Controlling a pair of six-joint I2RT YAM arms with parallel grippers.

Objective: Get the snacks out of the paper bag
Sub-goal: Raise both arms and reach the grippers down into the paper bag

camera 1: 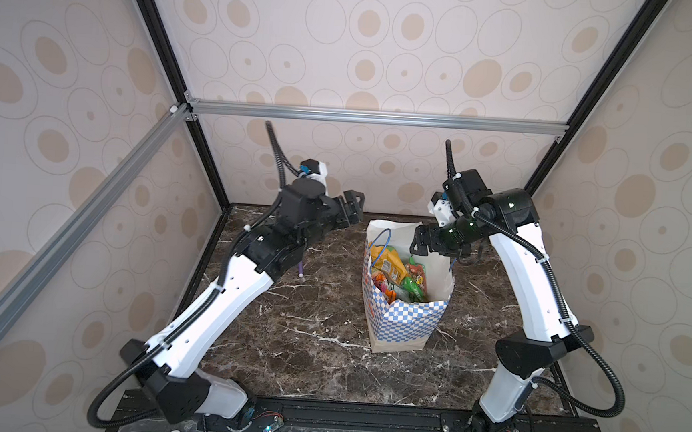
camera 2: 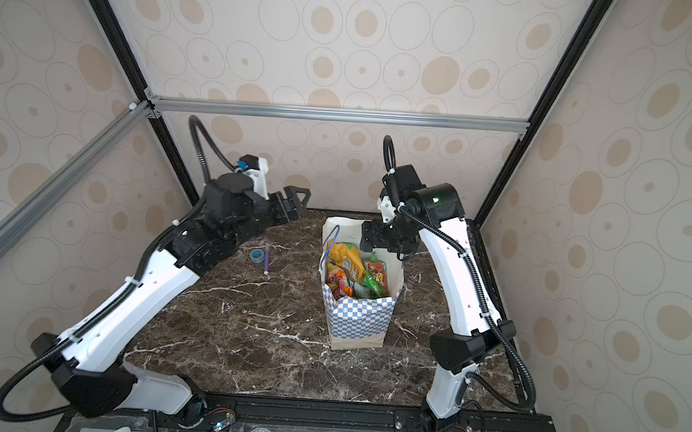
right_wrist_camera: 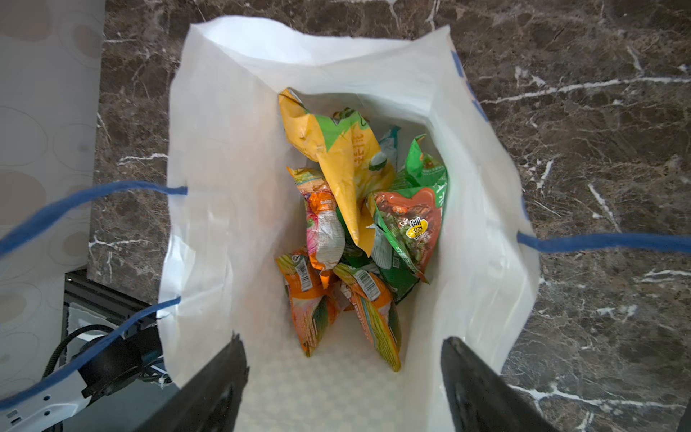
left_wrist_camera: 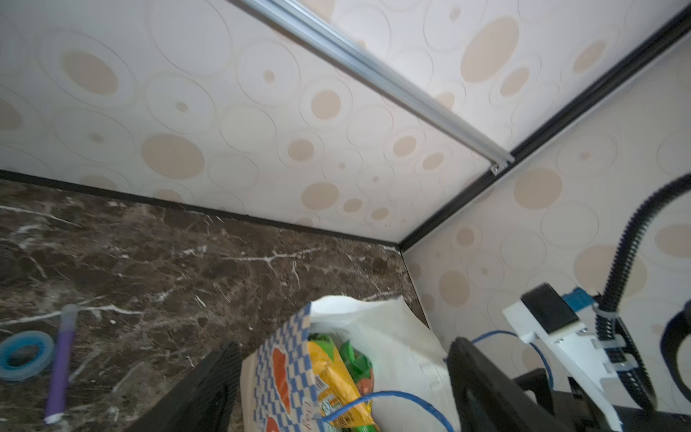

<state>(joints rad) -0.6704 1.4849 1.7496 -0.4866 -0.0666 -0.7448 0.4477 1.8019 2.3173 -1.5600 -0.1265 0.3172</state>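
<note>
The paper bag [camera 1: 408,319] [camera 2: 360,320] stands upright on the dark marble bench [camera 1: 307,331], right of the middle, with its mouth open and its blue-and-white checkered side facing the near edge. The snacks [camera 1: 398,277] [camera 2: 354,276] are all inside it: in the right wrist view they lie in a loose heap [right_wrist_camera: 355,224] at the bottom, a yellow packet [right_wrist_camera: 336,157] on top, a green one [right_wrist_camera: 415,228] beside it and two orange ones [right_wrist_camera: 310,299] nearer the camera. The right arm [camera 1: 516,254] reaches over the right-hand rim of the bag, and the right jaws point down into the mouth. They are spread wide, with nothing between them, and the packets sit well below. I cannot tell whether the fingertips touch the paper. A blue cord handle [right_wrist_camera: 93,198] hangs out on each long side of the bag. The left arm [camera 1: 239,284] is raised to the left of the bag, and the left jaws are held up clear of the bench – also wide apart and holding nothing. In the left wrist view the bag's top [left_wrist_camera: 284,355] shows between the two fingers, not touching them. A blue tape roll [camera 2: 257,255] [left_wrist_camera: 24,355] and a purple pen [camera 2: 266,259] [left_wrist_camera: 61,359] lie just beside each other on the bench, left of the bag and well apart from it.
</note>
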